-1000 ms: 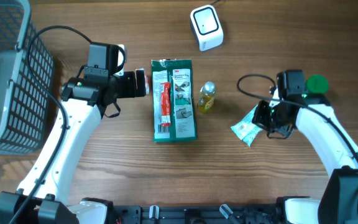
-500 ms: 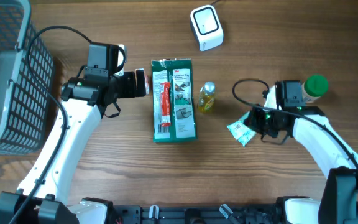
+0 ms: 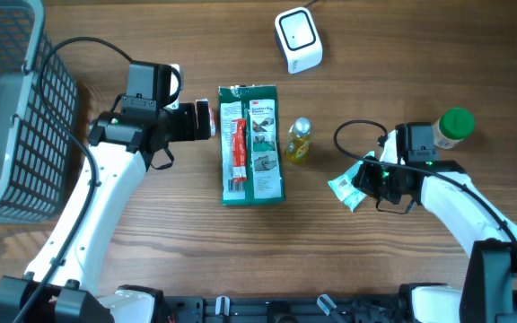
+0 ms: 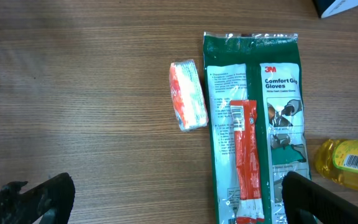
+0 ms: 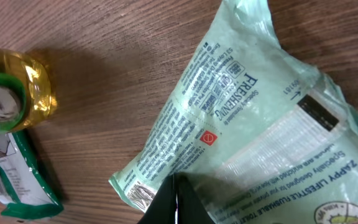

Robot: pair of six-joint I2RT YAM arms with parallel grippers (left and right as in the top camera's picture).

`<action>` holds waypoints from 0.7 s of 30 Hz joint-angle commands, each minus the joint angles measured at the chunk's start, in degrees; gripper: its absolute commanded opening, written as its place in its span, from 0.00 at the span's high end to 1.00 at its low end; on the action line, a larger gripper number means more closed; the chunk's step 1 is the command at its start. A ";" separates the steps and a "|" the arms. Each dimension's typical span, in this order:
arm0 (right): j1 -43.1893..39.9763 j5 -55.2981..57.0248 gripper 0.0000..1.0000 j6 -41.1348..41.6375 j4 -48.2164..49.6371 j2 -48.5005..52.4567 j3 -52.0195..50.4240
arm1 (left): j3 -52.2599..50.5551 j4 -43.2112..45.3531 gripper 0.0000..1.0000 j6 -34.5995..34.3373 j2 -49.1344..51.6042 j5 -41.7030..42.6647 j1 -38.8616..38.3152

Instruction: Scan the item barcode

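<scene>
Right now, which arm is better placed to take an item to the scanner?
Right. The right claw is shut on the pale green packet; the left claw is open beside the gloves pack, holding nothing.

In the left wrist view the glove pack (image 4: 253,124) ran off the bottom edge, and the yellow bottle (image 4: 347,163) right of it was cut at the side. Overhead, the basket (image 3: 52,99) far left of the pack was cropped at two edges. Right of the pack, the right gripper (image 3: 363,181) covered part of the wipes pouch (image 3: 344,190), whose finest print was unreadable close up.
</scene>
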 commanded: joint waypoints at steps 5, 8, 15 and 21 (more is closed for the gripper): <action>0.13 -1.66 0.91 -1.44 -13.97 0.59 11.89 | 0.55 0.13 0.00 0.24 -0.31 -0.55 0.11; 0.13 -1.79 0.93 -1.31 -16.44 0.61 11.58 | 0.55 0.13 0.00 0.24 -0.31 -0.55 0.11; 0.13 0.92 0.96 0.96 -11.56 0.66 5.18 | 0.55 0.13 0.00 0.24 -0.31 -0.55 0.11; 0.13 8.98 0.96 6.80 -5.53 0.66 -4.17 | 0.55 0.13 0.00 0.24 -0.31 -0.55 0.11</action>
